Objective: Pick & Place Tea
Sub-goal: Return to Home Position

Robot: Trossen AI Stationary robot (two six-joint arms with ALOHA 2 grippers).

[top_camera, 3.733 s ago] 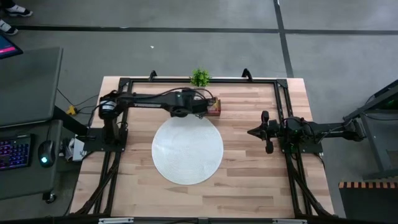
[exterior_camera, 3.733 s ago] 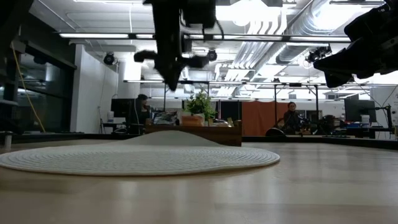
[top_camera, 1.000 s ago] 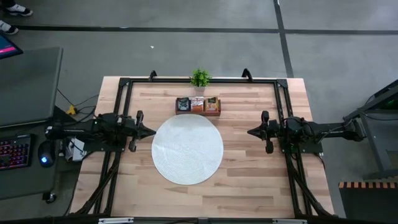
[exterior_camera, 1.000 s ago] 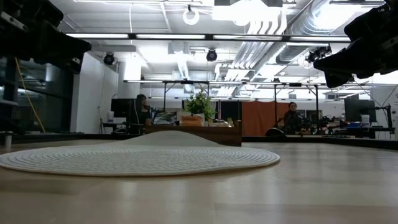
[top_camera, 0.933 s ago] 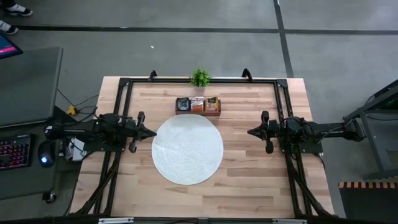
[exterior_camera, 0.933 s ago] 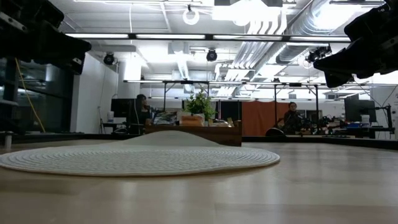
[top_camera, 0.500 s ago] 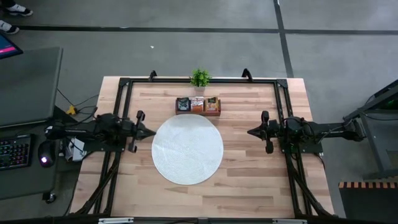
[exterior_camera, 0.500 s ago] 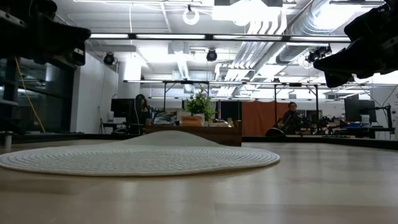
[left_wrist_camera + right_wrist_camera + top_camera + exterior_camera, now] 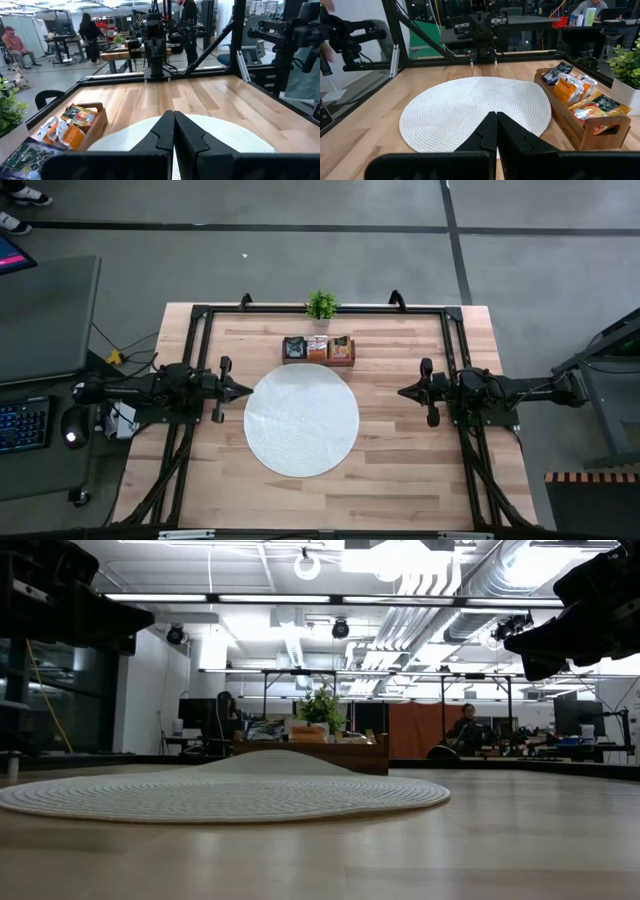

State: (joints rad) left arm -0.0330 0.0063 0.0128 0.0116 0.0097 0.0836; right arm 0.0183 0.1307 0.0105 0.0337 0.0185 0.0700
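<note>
readable text: none | tea sachets (image 9: pixel 568 88): printed marks on the wrappers, too small to make out | wooden tray (image 9: pixel 563 121): dark lettering low on its side wall (stamped or burned, cannot tell), not decipherable | dark sachet (image 9: pixel 22 157): pale print, too blurred to read

Left gripper (image 9: pixel 173 116) pressed closed, facing mat (image 9: pixel 240 138)
</note>
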